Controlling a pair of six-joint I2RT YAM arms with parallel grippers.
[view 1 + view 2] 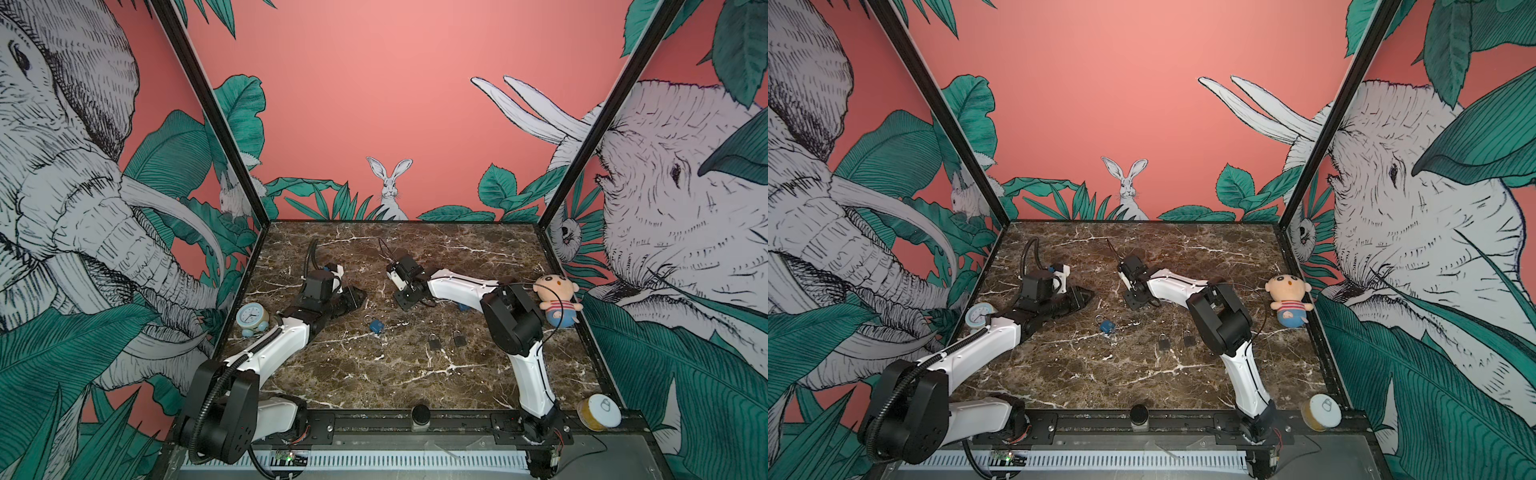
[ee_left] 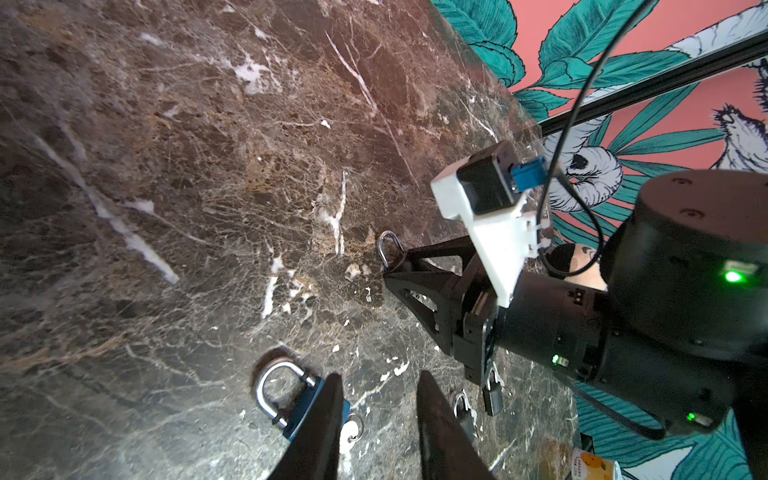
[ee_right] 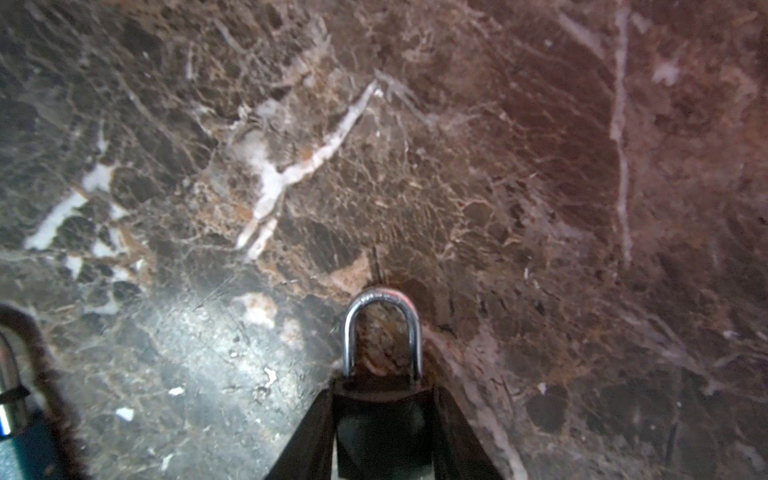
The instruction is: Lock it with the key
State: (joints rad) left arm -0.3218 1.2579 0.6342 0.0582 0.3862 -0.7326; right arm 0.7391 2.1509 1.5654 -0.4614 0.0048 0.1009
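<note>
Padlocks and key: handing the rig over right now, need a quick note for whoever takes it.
Right gripper shut on the black padlock, low over the table.
Left gripper open, empty, beside the blue padlock lying on the table; key ring next to it.
Two small dark padlocks lie untouched.
Done: one padlock grasped. Left: get the key, insert, turn.

My right gripper flanks a black padlock, fingers pressed to both its sides, its silver shackle closed above brown marble tabletop; blue padlock at the frame's edge.
</note>
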